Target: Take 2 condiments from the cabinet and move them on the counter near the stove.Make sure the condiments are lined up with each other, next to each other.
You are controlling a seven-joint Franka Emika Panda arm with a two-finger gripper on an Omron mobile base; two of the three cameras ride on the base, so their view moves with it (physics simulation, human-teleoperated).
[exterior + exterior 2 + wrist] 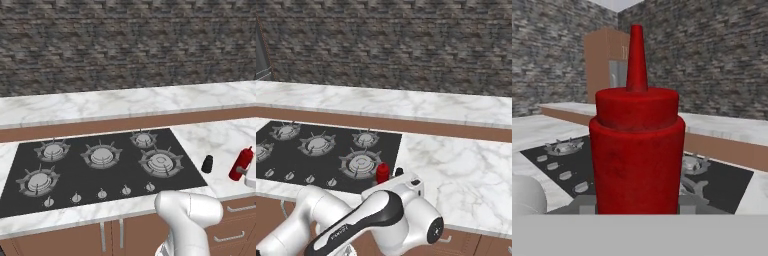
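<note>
A: Where the red squeeze bottle (242,163) stands, on the white marble bench (220,140) just to the right of the stove (100,167), is it upright?

B: It leans a little in the left base view. In the hand view it rises straight, nozzle up, right in front of the camera.

A: And the gripper (244,171)?

B: Closed on the red squeeze bottle. A grey finger (241,170) presses its side near the bottom. I cannot tell whether the bottle's base touches the bench.

A: The other condiment?

B: The black shaker bottle (207,163) stands on the bench between the stove's right edge and the red squeeze bottle, near it but apart. From the right base view only its top (399,171) peeks over the arm, beside the red cap (382,173).

A: What lies around them?

B: A grey stone wall (125,40) behind a raised marble ledge (125,102), and brown cupboards (235,232) with silver handles below.
</note>
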